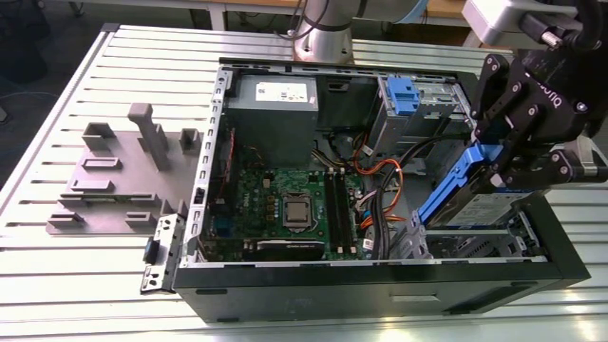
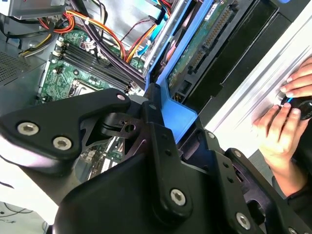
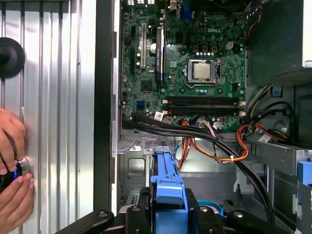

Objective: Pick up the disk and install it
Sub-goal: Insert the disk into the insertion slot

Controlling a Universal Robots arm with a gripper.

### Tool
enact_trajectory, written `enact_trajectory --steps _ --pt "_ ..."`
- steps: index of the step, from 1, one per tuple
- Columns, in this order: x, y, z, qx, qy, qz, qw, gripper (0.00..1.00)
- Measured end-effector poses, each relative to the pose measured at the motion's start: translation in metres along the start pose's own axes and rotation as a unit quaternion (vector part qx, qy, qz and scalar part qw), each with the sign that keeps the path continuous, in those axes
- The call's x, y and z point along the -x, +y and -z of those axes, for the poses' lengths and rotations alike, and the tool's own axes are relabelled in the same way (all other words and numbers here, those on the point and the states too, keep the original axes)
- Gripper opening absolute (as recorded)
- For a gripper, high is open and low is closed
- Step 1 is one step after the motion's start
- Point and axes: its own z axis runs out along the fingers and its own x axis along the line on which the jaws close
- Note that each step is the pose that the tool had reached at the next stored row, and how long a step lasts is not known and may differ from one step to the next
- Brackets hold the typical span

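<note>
- The pick-up looks done: the gripper point(image 1: 503, 167) is clamped on the blue end tab of the disk point(image 1: 472, 208). The disk hangs tilted over the grey metal drive bay point(image 1: 411, 242), at the exterior view's right end of the open computer case point(image 1: 380, 274).
- Installing is left: the disk is not yet seated flat.
- The disk is flat silver metal with a printed label, framed by glossy blue plastic rails.
- The worktop point(image 1: 95, 285) is ribbed aluminium.
</note>
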Motion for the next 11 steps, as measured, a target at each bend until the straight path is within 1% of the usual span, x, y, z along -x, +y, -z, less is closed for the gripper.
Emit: enact_trajectory --steps 4,11 --pt "0.0000 0.0000 -0.0005 0.0000 -0.0001 0.000 1.00000 0.36" --pt "0.0000 0.0000 -0.0036 -0.0002 0.0000 0.000 1.00000 0.36"
